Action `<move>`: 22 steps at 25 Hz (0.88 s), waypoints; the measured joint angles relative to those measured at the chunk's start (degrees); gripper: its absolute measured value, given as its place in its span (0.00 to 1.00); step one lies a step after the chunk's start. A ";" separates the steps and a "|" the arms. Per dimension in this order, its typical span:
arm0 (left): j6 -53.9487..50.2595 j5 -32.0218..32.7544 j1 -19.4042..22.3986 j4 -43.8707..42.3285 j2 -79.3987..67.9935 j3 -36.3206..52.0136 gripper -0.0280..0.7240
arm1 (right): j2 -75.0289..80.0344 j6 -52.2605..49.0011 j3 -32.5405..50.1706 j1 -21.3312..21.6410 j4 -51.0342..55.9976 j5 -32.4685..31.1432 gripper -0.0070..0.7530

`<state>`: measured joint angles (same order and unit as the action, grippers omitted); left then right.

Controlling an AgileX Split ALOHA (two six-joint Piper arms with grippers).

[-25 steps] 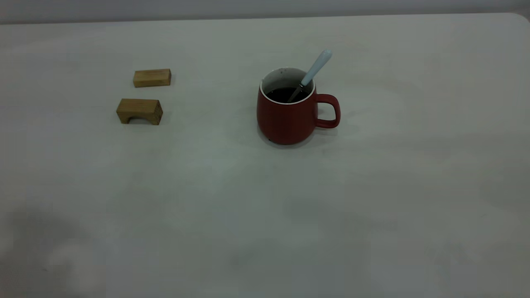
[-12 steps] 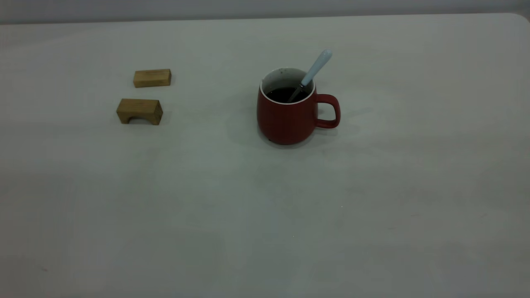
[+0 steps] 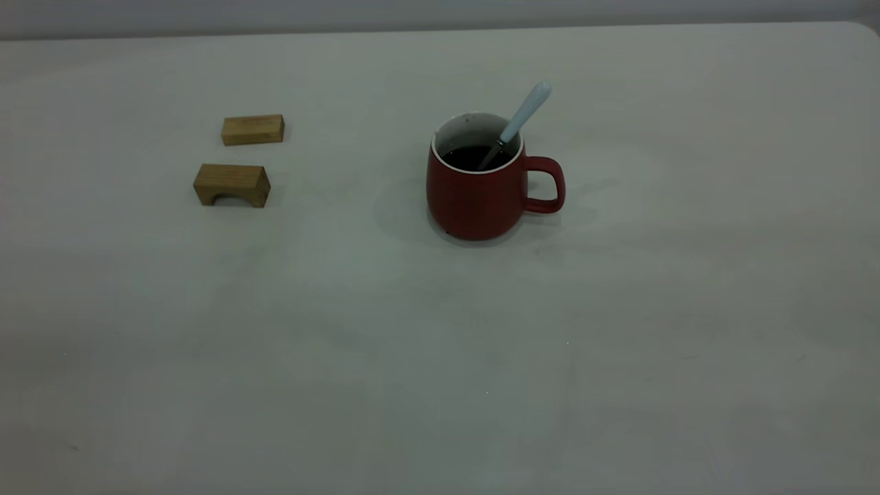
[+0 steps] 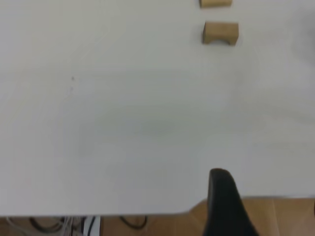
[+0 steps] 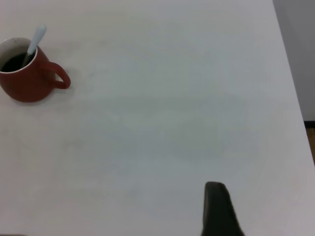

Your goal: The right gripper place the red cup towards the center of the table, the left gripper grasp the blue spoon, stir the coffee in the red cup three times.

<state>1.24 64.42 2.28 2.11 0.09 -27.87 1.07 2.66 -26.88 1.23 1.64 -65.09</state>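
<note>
The red cup (image 3: 478, 192) stands upright near the middle of the table (image 3: 619, 330), its handle pointing right. It holds dark coffee (image 3: 471, 156). The blue spoon (image 3: 524, 113) leans in the cup with its pale handle sticking up over the rim on the handle side and its bowl in the liquid. The right wrist view shows the red cup (image 5: 27, 73) and the blue spoon (image 5: 35, 39) far off. Nothing holds either one. Neither arm shows in the exterior view. A black part of the left gripper (image 4: 221, 196) hangs over the table's near edge. The right gripper (image 5: 216, 206) is far from the cup.
Two tan wooden blocks lie at the left: a flat one (image 3: 252, 129) farther back and an arched one (image 3: 232, 184) nearer. The arched block (image 4: 220, 32) also appears in the left wrist view. Wooden floor and cables (image 4: 59, 225) lie beyond the table edge.
A dim shadow at the table's near left has faded away. The cup, spoon and blocks have not moved.
</note>
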 joint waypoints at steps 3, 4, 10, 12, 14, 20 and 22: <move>0.07 0.18 0.00 0.00 0.98 0.00 0.70 | 0.00 0.00 0.00 0.00 0.00 0.00 0.68; 0.09 0.18 0.00 0.00 0.98 0.00 0.70 | 0.00 0.00 0.00 0.00 0.00 0.00 0.68; 0.26 0.23 0.00 0.00 0.98 0.00 0.70 | 0.00 0.00 0.00 0.00 0.00 0.00 0.68; 0.26 0.23 0.00 0.00 0.98 0.00 0.70 | 0.00 0.00 0.00 0.00 0.00 0.00 0.68; 0.26 0.29 0.00 0.00 0.98 0.00 0.70 | 0.00 0.00 0.00 0.00 0.00 0.00 0.68; 0.39 0.29 0.00 0.00 0.98 0.00 0.70 | 0.00 0.00 0.00 0.00 0.00 0.00 0.68; 0.39 0.29 0.00 0.00 0.98 0.00 0.70 | 0.00 0.00 0.00 0.00 0.00 0.00 0.68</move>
<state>1.63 64.71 2.28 2.11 1.07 -27.87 1.07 2.66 -26.88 1.23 1.64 -65.09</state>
